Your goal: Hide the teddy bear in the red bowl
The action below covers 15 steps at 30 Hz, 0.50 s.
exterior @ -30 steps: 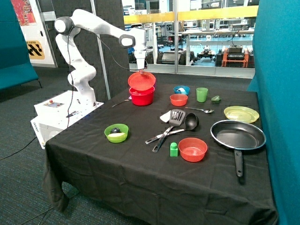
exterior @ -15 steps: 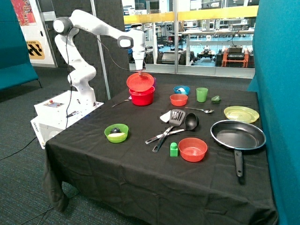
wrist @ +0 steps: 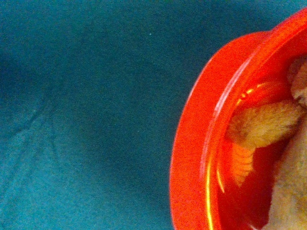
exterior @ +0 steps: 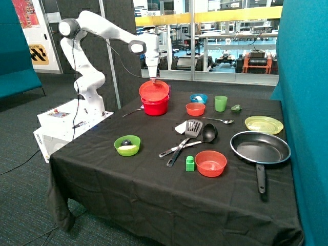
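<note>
The red bowl (exterior: 155,106) stands at the table's far corner, near the robot's base. A flat red plate (exterior: 154,90) lies tilted over its mouth. My gripper (exterior: 152,78) is just above the bowl and holds the plate by its far edge. In the wrist view the teddy bear (wrist: 268,124) lies inside the red bowl (wrist: 211,143), one fuzzy brown limb against the inner wall. The bear is hidden under the plate in the outside view.
A green bowl (exterior: 127,145) sits near the table's front left. Orange-red bowls (exterior: 210,163) (exterior: 195,108), a blue bowl (exterior: 198,98), a green cup (exterior: 221,103), a spatula and ladle (exterior: 192,133), a frying pan (exterior: 260,148) and a yellow-green plate (exterior: 264,124) fill the middle and right.
The gripper has barely moved the red plate above the bowl. Nothing else on the table has moved.
</note>
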Each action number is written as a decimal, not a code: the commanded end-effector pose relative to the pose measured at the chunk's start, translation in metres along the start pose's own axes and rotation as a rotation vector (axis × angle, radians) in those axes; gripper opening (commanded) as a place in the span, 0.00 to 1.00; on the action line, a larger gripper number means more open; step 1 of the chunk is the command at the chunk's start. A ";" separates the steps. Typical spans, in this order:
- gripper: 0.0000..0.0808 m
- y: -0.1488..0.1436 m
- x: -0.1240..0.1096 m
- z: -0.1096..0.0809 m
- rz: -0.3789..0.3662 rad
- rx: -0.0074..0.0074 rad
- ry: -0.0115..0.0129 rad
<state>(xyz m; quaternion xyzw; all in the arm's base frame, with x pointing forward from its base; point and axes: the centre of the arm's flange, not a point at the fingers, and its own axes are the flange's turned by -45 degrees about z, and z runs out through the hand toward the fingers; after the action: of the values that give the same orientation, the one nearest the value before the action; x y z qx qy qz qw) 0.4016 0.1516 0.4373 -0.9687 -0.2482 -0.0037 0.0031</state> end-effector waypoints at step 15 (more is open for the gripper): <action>0.00 -0.011 0.013 0.010 -0.018 -0.0041 -0.0088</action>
<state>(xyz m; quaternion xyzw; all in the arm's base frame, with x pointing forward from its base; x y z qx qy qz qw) 0.4082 0.1572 0.4299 -0.9684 -0.2494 -0.0007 0.0025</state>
